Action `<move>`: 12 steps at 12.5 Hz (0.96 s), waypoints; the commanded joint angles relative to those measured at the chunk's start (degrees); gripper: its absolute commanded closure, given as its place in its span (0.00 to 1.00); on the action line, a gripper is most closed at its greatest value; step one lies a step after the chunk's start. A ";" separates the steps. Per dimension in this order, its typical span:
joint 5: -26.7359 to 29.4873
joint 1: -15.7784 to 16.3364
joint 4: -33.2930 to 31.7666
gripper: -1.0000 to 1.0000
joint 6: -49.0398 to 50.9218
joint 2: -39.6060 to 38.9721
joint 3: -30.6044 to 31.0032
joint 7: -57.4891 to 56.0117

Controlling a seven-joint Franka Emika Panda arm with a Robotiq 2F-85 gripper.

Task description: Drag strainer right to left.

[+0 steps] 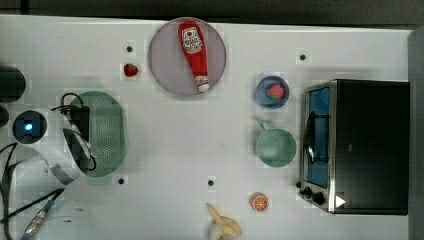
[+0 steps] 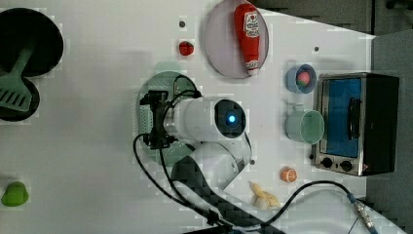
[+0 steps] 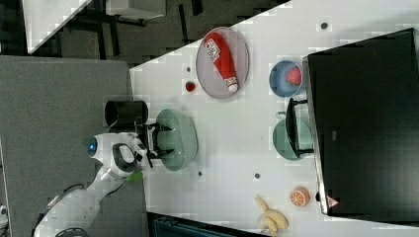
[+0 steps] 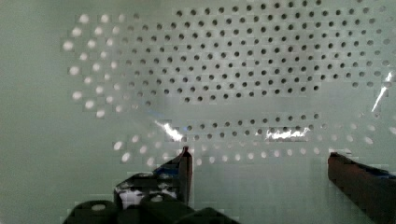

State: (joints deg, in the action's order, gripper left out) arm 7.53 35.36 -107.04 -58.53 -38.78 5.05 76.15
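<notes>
The pale mint-green oval strainer (image 1: 109, 134) lies at the top view's left, its long side running up and down the picture. My gripper (image 1: 82, 135) hangs over the strainer's left half and covers part of its rim. Close up, the perforated floor of the strainer (image 4: 233, 70) spreads beneath my gripper (image 4: 261, 172). Its two black fingers (image 4: 184, 168) stand wide apart and open, with nothing between them. The strainer (image 2: 145, 114) also lies under my gripper (image 2: 157, 119) in the left view, and the strainer (image 3: 184, 139) sits beside my gripper (image 3: 157, 140) in the right view.
A grey plate (image 1: 162, 55) with a ketchup bottle (image 1: 194, 54) sits at the back. A strawberry (image 1: 131, 70) lies near the strainer. Toward the top view's right stand a blue bowl (image 1: 272, 92), a green mug (image 1: 276, 147) and a toaster oven (image 1: 357, 146). An orange slice (image 1: 259, 202) and a banana (image 1: 224, 226) lie in front.
</notes>
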 commanded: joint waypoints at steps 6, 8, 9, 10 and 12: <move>1.53 2.88 3.05 0.00 10.00 3.73 -1.64 -5.63; 1.53 2.59 3.08 0.00 18.02 10.40 -4.74 -13.34; 1.53 2.29 3.07 0.00 21.21 14.13 -6.49 -17.33; 1.53 1.97 3.07 0.00 24.37 18.04 -8.41 -22.07; 1.52 1.12 3.13 0.00 31.29 25.91 -13.03 -30.95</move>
State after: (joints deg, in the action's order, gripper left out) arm 8.54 40.79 -104.86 -27.17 -18.69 -5.89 54.75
